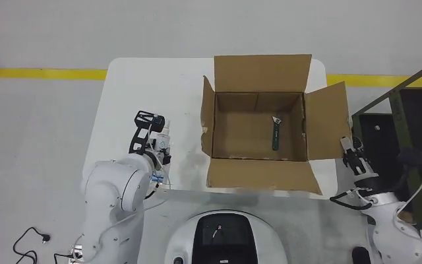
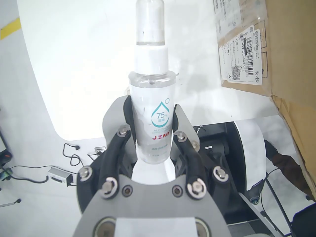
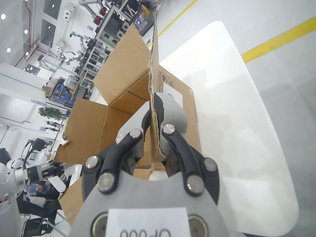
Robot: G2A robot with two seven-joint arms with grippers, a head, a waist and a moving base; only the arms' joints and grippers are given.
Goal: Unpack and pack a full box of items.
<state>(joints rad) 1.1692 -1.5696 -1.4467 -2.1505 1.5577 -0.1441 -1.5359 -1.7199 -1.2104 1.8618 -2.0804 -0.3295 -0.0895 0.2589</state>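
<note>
Two grippers were engaged: the left gripper (image 2: pixel 151 117) was clamped on a spray bottle (image 2: pixel 150 57), held over the table (image 1: pixel 151 86) beside the box (image 1: pixel 264 175); the right gripper (image 3: pixel 155 114) was pinched on its side flap (image 3: pixel 153 62).

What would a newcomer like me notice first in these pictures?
The big cardboard box stands with its flaps spread wide on the white table, nearly empty but for one dark item lying inside. Beside it the left pincer grips a clear spray bottle, while the right pincer pinches the box's right flap.
</note>
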